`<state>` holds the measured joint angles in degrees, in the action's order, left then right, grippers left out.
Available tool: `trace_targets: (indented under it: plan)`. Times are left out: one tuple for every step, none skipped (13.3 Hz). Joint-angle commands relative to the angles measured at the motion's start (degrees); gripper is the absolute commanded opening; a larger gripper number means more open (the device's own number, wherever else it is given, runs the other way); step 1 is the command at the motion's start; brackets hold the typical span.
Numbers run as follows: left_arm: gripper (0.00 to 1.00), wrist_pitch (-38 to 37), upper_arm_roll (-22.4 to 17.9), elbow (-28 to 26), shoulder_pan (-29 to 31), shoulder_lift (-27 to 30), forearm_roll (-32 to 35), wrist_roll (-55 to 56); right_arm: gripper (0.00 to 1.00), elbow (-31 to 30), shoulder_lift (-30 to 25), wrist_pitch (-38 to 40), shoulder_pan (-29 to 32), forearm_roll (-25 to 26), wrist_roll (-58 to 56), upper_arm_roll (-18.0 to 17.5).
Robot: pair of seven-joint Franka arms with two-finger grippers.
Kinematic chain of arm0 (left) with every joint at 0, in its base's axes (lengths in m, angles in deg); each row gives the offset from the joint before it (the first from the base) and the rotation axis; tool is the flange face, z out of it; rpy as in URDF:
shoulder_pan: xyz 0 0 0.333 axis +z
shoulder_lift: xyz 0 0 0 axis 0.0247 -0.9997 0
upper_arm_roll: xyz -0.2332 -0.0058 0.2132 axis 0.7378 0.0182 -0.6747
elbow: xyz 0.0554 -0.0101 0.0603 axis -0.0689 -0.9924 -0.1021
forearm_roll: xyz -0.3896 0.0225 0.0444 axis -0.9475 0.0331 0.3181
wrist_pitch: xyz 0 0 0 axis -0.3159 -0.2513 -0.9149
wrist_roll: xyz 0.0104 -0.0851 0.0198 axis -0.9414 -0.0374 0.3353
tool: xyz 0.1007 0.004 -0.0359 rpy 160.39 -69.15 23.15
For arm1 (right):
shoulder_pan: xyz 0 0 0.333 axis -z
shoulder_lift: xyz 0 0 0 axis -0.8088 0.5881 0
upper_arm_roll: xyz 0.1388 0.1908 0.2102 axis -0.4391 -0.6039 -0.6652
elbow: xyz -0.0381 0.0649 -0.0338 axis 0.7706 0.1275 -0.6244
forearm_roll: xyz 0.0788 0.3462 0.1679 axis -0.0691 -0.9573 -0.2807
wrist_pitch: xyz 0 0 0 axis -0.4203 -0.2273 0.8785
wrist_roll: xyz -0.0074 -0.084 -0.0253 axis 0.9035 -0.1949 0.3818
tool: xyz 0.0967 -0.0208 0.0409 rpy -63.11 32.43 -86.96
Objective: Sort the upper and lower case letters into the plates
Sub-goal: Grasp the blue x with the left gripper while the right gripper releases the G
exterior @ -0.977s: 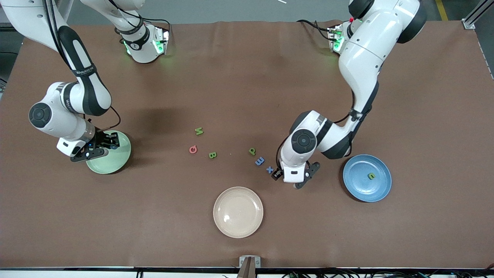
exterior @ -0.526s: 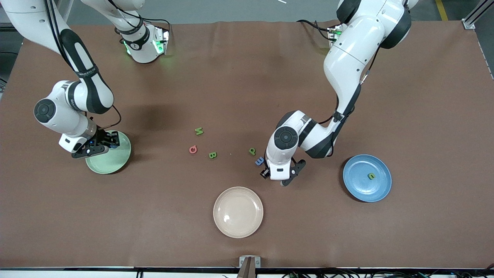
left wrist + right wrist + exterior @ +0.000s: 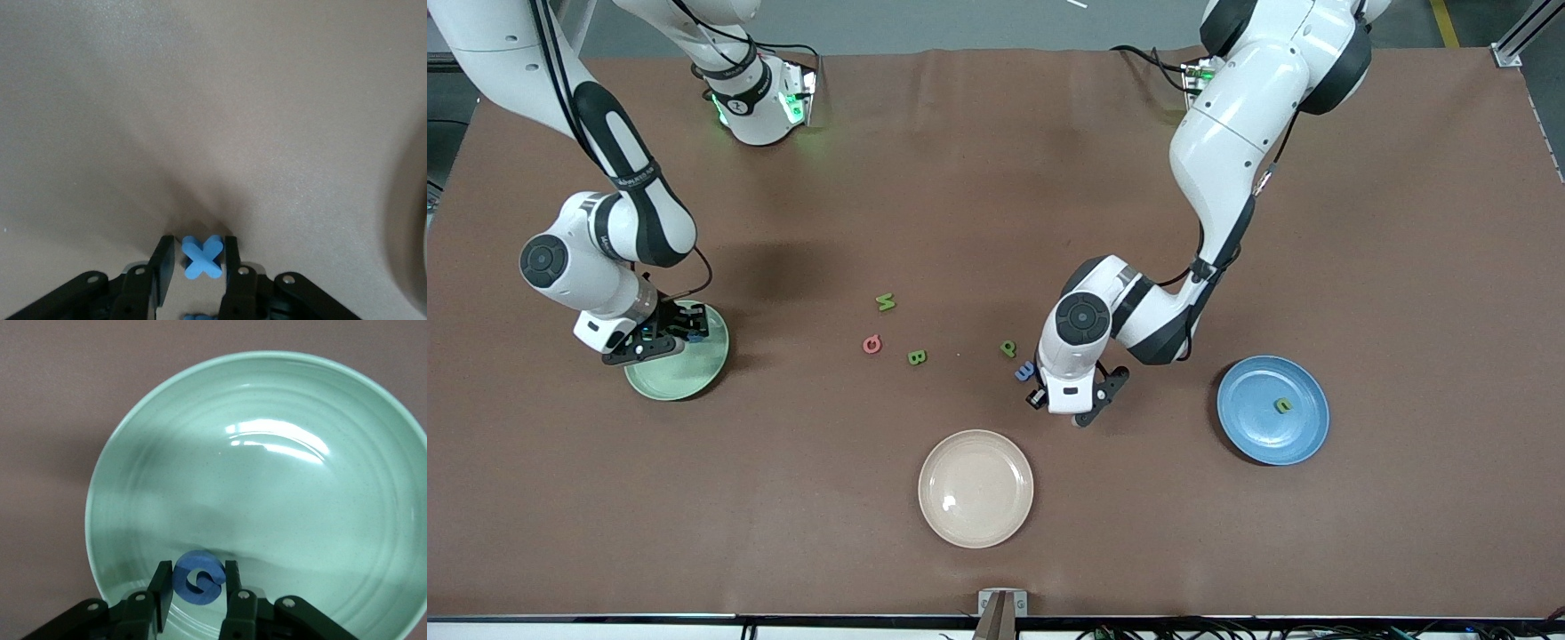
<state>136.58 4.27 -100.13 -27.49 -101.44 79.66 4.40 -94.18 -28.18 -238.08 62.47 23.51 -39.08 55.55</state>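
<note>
Left tool: low on the tabletop at centre frame, jaws narrowed around the blue x; contact unclear.
Right tool: clamped on a blue G over the mint plate, mid-left of frame.
Risk: the x could squirt free or twist (its arms give little flat to pinch); the G might bounce off the mint plate's rim.
Hidden: the x in the front view, under the wrist; the blue letter beside it partly covered.
Elsewhere: one green letter in the blue plate, lower right.
</note>
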Motion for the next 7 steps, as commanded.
trace_targets:
  plan:
    - [0.14,-0.4,-0.8,1.6,-0.4,0.3,0.7,0.1,0.48,-1.8,-1.1,-0.9,1.7,0.3,-0.5,-1.2]
    - [0.06,-0.7,-0.8,1.4,0.0,2.1,0.8,0.1,0.84,-1.9,-1.2,-0.4,1.7,0.3,-0.3,-1.2]
    - [0.02,-2.0,-0.9,0.6,0.9,3.9,0.8,0.0,1.0,-1.8,-1.5,-0.1,1.6,0.3,-0.3,-1.2]
    - [0.02,-4.9,-0.8,0.0,2.8,6.3,1.0,-0.4,1.0,-1.7,-2.2,0.9,1.4,0.3,-0.2,-1.2]
    - [0.02,-8.0,-0.6,-0.2,4.5,7.9,1.0,-2.1,1.0,-1.5,-3.6,3.0,1.2,0.3,0.2,-1.3]
    - [0.02,-10.2,-0.5,-1.3,6.2,9.6,1.0,-5.2,1.0,-1.2,-5.6,5.5,0.9,0.3,0.4,-1.7]
    - [0.02,-10.7,-0.4,-2.3,8.2,10.7,1.0,-8.0,1.0,-0.3,-7.5,8.2,-0.5,0.3,0.8,-1.7]
